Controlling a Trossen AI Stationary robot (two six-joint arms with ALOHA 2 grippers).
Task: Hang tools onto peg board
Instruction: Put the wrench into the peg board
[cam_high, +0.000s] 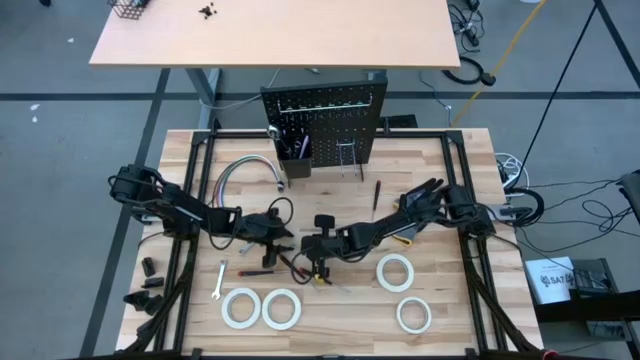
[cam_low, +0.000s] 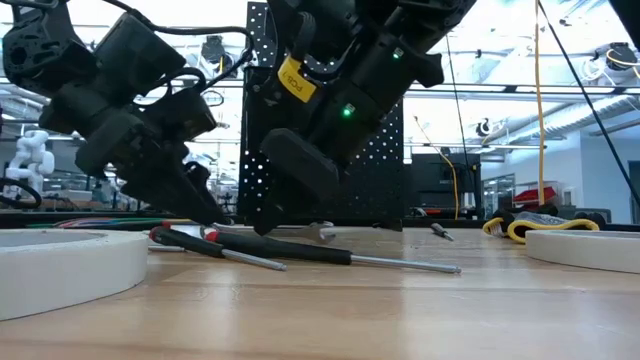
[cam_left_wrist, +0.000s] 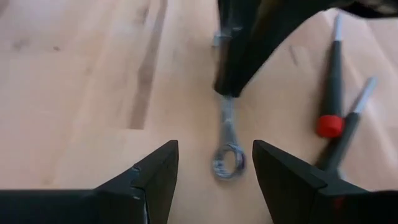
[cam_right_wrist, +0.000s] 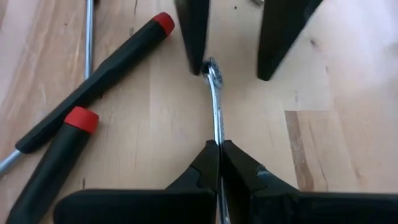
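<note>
A small silver wrench (cam_left_wrist: 227, 140) lies between my two grippers near the table's middle. My right gripper (cam_right_wrist: 219, 148) is shut on its shaft. My left gripper (cam_left_wrist: 214, 152) stands open opposite it, one finger on either side of the wrench's ring end (cam_left_wrist: 226, 163); whether the ring end touches a finger, I cannot tell. Beside them lie two black-handled screwdrivers with red caps (cam_right_wrist: 93, 68), flat on the wood. The black peg board (cam_high: 322, 115) stands upright at the table's far edge, carrying wire hooks and a small bin (cam_high: 297, 150). My right gripper pinches the wrench's thin shaft (cam_right_wrist: 217, 134) between its two fingers, back from the ring end. The fingers slant down from the table's right and lie along the wrench, which points away from them toward my left gripper. Whether the ring end rests on the wood, I cannot tell.
Several white tape rolls (cam_high: 396, 271) (cam_high: 241, 307) lie near the front edge. Another silver wrench (cam_high: 221, 281) lies front left, a screwdriver (cam_high: 377, 193) before the peg board, and a curved grey cable bundle (cam_high: 250, 172) at the back left.
</note>
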